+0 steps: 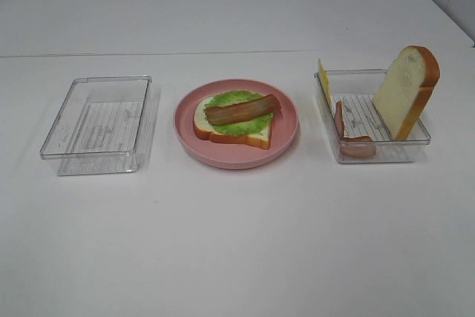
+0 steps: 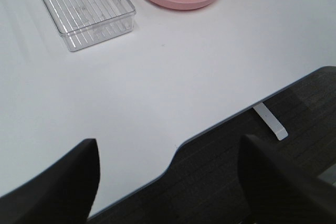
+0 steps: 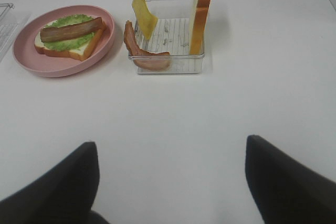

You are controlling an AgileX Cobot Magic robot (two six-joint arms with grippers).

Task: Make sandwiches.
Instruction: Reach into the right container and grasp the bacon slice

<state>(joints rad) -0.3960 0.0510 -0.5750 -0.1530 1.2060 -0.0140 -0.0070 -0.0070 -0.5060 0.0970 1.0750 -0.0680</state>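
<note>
A half-built sandwich is seen on a pink plate at the middle of the white tabletop. It is made up of a bread slice, lettuce laid over it and a bacon strip laid across the top.

At 3 o'clock from the plate a right tray of clear plastic is set. A second bread slice is propped on edge against its 3 o'clock wall. A cheese slice is stood at its 10 o'clock corner, and a second bacon strip is curled into its 7 o'clock corner. At 9 o'clock from the plate a left tray with a ribbed floor is placed, a small gap from the plate.

The left gripper is held wide open over the near tabletop edge, with nothing between its dark fingers. The right gripper is likewise spread wide and nothing is gripped. Its fingers are cut off by the frame.

Past the tabletop edge, in the left wrist view, a dark floor and a small white strip are seen. In that view the plate is cut off and only a corner of the right tray is shown.
</note>
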